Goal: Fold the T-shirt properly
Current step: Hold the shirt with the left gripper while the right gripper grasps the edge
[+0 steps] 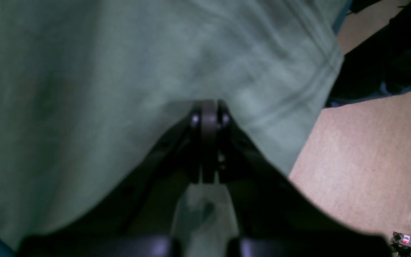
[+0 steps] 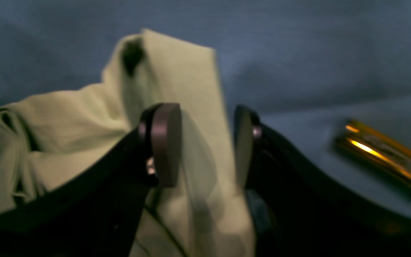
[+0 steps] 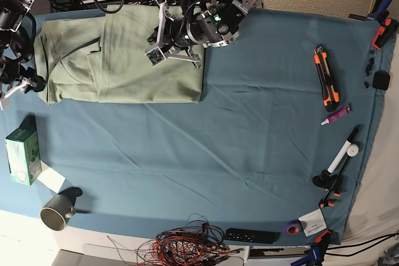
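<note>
One pale sage-green T-shirt [image 3: 118,60] lies folded into a rough rectangle at the far left corner of the desk [image 3: 249,147]. Its knit is soft and creased. The left claw [image 1: 209,114] is closed well above the cloth; the right claw [image 2: 205,142] stands wide around a bunched edge. No writing is legible.
</note>
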